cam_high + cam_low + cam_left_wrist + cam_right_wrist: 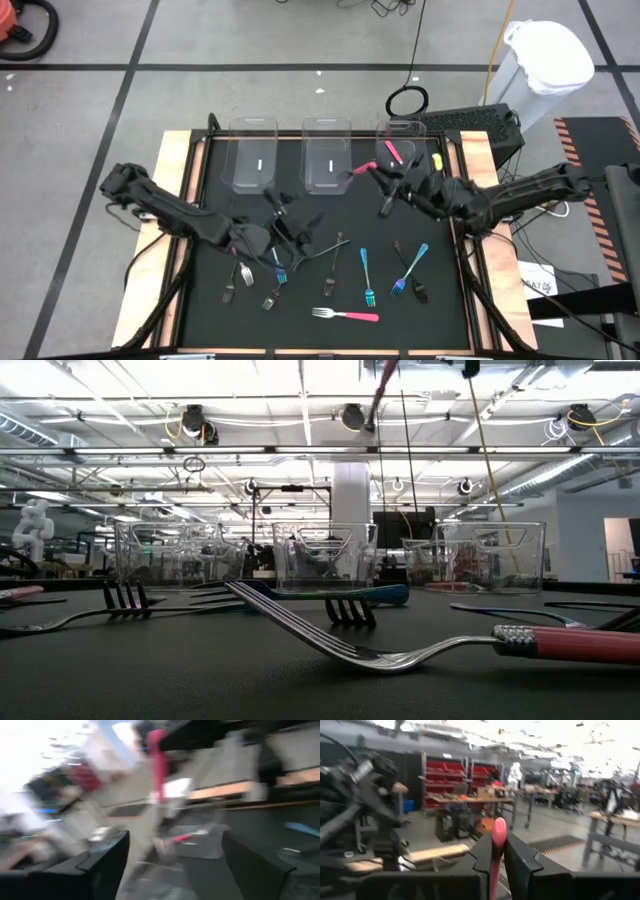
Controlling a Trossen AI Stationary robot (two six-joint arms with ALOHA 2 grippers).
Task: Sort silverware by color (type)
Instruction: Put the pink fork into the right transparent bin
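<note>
My right gripper (378,178) hovers near the far right of the table, between the middle bin and the right bin, shut on a pink-handled fork (360,170). The same fork shows high up in the low view (384,390). My left gripper (292,222) is open above the mat's left middle, over nothing in particular. On the black mat lie several forks: blue ones (367,275) (410,268) (279,263), dark ones (246,272) (330,284), and one pink-handled fork (345,315) at the near edge, flat on its side (570,643). My right gripper pinches the fork's pink handle (496,851) between its two fingers. The handle's rounded free end (499,826) sticks out past the fingertips. The fork is lifted clear of the table and slants in the air; its tines point away from the gripper.
Three clear plastic bins stand in a row along the far edge: left (253,155), middle (327,155), right (402,140). A pink fork (393,152) lies in the right bin. Wooden rails (175,170) border the mat. A white bin (548,60) stands beyond the table.
</note>
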